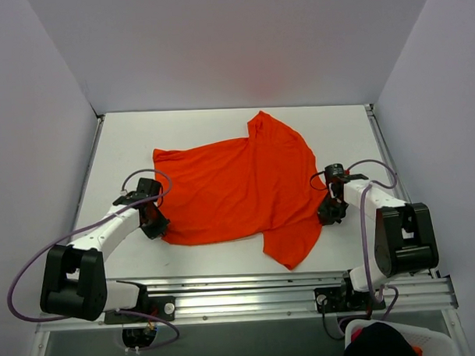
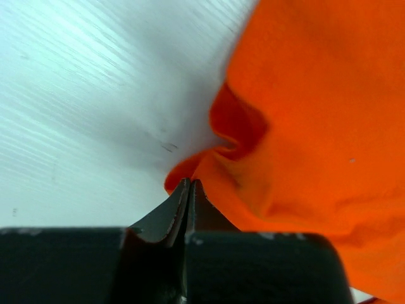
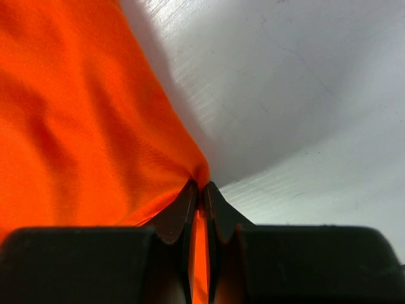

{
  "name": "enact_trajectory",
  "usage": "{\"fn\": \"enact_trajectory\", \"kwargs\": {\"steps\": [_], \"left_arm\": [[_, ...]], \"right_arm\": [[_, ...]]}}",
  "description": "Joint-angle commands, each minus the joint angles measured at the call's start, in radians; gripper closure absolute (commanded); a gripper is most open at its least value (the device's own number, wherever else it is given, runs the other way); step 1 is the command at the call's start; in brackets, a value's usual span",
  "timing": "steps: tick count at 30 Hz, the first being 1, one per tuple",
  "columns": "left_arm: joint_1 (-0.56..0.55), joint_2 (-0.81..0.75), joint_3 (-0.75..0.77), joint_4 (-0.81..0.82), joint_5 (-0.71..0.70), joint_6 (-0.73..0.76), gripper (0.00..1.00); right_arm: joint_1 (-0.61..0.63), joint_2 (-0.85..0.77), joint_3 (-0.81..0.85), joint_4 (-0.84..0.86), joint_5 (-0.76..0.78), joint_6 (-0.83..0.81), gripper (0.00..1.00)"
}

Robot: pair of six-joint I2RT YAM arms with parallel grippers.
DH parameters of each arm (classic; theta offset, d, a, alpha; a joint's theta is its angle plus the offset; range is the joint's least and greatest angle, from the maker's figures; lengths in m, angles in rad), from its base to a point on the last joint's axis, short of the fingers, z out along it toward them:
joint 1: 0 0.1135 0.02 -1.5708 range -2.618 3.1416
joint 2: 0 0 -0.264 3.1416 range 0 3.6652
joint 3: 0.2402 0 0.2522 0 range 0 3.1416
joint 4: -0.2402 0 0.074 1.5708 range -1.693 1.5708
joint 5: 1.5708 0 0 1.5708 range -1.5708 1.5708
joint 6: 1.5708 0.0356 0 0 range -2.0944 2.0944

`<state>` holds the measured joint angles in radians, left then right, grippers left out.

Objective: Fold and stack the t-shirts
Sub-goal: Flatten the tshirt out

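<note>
Left fingers [image 2: 166,220]: your two dark fingers are pressed together, tips meeting on a small bunch of cloth at the edge of the t-shirt [image 1: 238,190]. The fabric puckers toward the pinch, so you have hold of it.
Right fingers [image 3: 221,216]: closed as well, with a narrow strip of orange cloth running down between them. You are gripping the garment's right edge, which draws to a point at the tips.
T-shirt, kind: plain bright orange-red, short-sleeved, no print, soft and wrinkled.
T-shirt, place: you find it lying spread on the middle of the worktop [image 1: 212,132], between the two arms.
T-shirt, lie: one sleeve points to the far side and the other to the near side, both toward your right. A crease runs from far to near through the right part.
Left grip, position: at the near left corner of the garment, low against the worktop.
Right grip, position: on the right edge, between the two sleeves.
Worktop: white and matt. From both wrist views you see it bare beside the cloth.
Cables [image 1: 38,267]: purple, looping along each arm.
Rail [image 1: 249,291]: silver metal, along the near edge where your arm bases sit.
</note>
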<state>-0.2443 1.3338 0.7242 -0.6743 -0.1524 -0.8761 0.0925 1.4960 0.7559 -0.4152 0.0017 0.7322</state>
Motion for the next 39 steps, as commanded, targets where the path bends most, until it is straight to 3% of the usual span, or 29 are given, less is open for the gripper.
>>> {"fn": "enact_trajectory", "kwargs": {"steps": [1, 7, 27, 39], "left_arm": [[0.083, -0.035, 0.023, -0.005, 0.01, 0.061, 0.98], [0.207, -0.002, 0.053, 0.015, 0.034, 0.127, 0.98], [0.298, 0.125, 0.142, 0.018, 0.074, 0.17, 0.98], [0.361, 0.232, 0.417, -0.034, 0.106, 0.241, 0.98]], "right_arm": [[-0.004, 0.032, 0.019, -0.023, 0.055, -0.002, 1.0], [-0.016, 0.055, 0.074, -0.077, 0.116, -0.008, 1.0], [-0.046, 0.124, 0.192, -0.172, 0.297, 0.026, 1.0], [-0.053, 0.161, 0.404, -0.204, 0.279, 0.015, 1.0]]}}
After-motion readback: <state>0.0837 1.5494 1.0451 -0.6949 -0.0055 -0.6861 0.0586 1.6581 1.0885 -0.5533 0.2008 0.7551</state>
